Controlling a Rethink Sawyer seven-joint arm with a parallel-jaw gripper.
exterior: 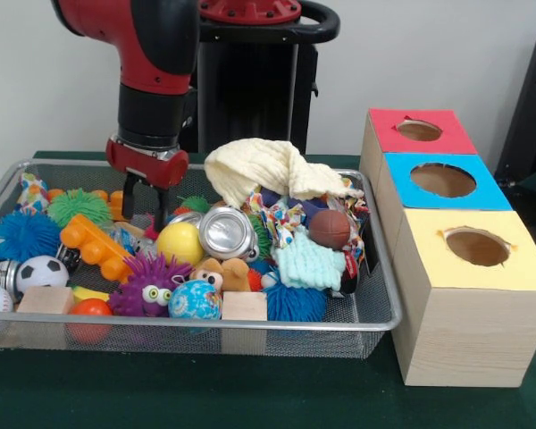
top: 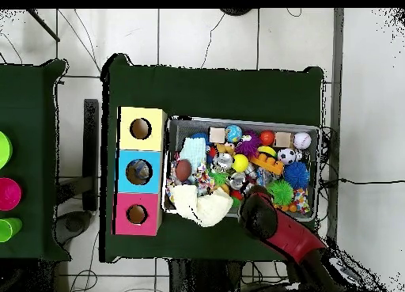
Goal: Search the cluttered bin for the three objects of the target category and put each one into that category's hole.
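The silver wire mesh bin [exterior: 205, 326] is full of toys: a yellow ball [exterior: 180, 241], a silver can [exterior: 227, 232], an orange plastic toy [exterior: 94, 246], green [exterior: 79, 207] and blue [exterior: 25, 234] spiky balls, a soccer ball [exterior: 41, 271], a brown football [exterior: 330, 228] and a cream cloth [exterior: 268, 170]. My gripper [exterior: 146, 210] hangs open and empty in the bin's back left part, just above the toys between the orange toy and the yellow ball. In the overhead view the arm [top: 265, 218] covers the gripper over the bin [top: 245, 121].
Three wooden boxes stand beside the bin, each with a round hole in its top: red [exterior: 420, 131], blue [exterior: 442, 180] and yellow [exterior: 478, 246]. They also show in the overhead view as yellow [top: 141, 129], blue [top: 139, 172] and red [top: 137, 214]. Wooden blocks [exterior: 244, 306] lie near the bin's front rim.
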